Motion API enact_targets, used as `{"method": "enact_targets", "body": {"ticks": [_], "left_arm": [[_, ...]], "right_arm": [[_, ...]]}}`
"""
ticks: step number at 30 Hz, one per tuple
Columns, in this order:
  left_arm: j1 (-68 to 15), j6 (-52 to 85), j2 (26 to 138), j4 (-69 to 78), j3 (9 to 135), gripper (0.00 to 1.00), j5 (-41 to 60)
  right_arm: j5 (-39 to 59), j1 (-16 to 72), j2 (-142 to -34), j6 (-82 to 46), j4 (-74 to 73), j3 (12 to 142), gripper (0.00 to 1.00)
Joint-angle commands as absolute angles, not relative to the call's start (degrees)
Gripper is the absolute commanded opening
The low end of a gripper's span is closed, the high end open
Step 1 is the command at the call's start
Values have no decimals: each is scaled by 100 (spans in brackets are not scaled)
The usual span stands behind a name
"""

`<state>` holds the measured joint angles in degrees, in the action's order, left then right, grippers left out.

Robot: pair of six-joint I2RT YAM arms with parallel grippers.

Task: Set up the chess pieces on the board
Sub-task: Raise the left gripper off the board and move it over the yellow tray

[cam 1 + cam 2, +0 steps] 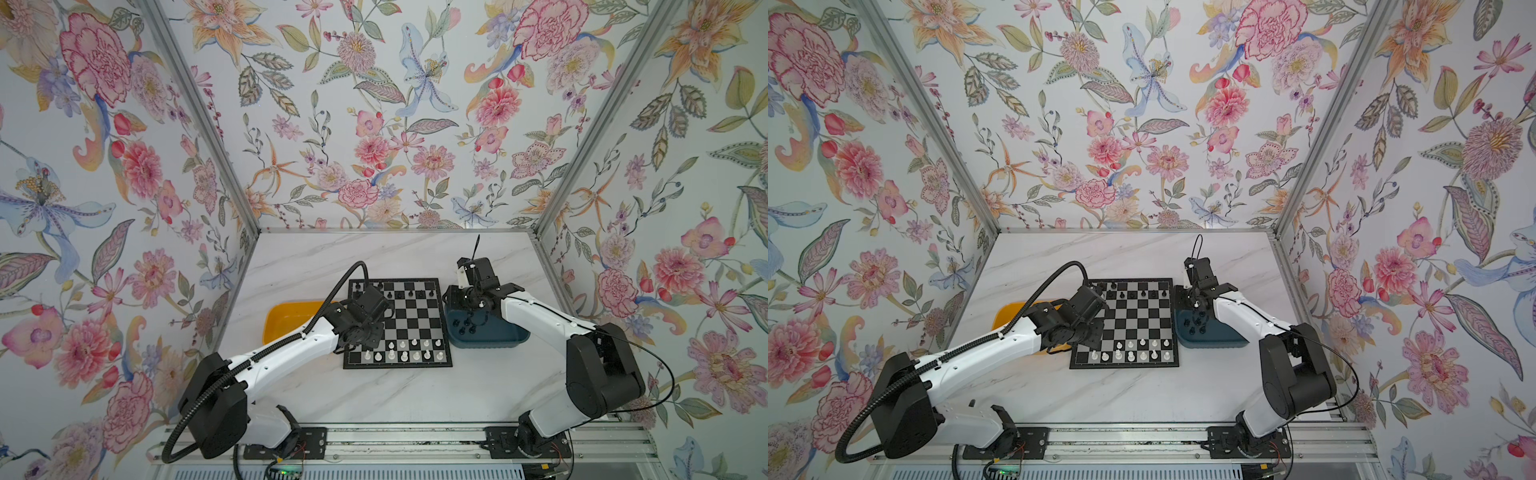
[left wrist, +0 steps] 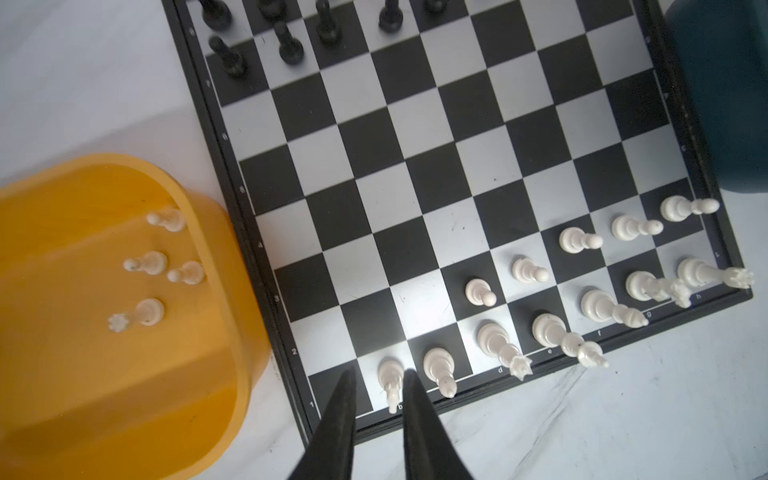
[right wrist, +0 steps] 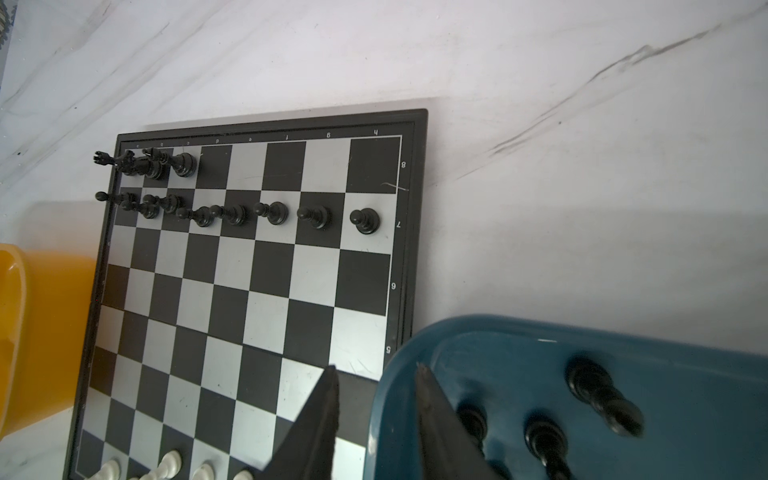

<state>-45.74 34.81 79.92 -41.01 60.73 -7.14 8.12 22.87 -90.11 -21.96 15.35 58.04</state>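
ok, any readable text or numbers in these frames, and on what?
"1", "2": board border, left wrist view; higher numbers blurred.
"b", "d", "e", "f", "g", "h": same border, beside the white pieces.
"8", "7", "6", "5" and "f", "g", "h": board border, right wrist view, turned.
Top views: too small. Nothing else legible.

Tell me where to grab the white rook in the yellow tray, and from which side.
Pinch the white rook on its narrow waist under the notched crown, coming straight down from above. It appears to stand upright on the floor of the yellow tray, apart from the three pawns, so a vertical approach with the left gripper should fit.
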Motion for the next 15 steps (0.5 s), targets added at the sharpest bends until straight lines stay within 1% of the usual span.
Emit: {"method": "enact_targets", "body": {"ticks": [1, 8, 15], "left_arm": [[-4254, 3118, 7844, -4602, 6302, 24, -1290], [-3091, 2729, 7343, -4374, 6064, 23, -1136], [-2271, 2412, 7442, -4253, 5889, 23, -963]], "right_arm": [[719, 2329, -8920, -2207, 1653, 5907, 33], [570, 2251, -8851, -2168, 1786, 5966, 34], [547, 2083, -8760, -2133, 1929, 6075, 34]]}}
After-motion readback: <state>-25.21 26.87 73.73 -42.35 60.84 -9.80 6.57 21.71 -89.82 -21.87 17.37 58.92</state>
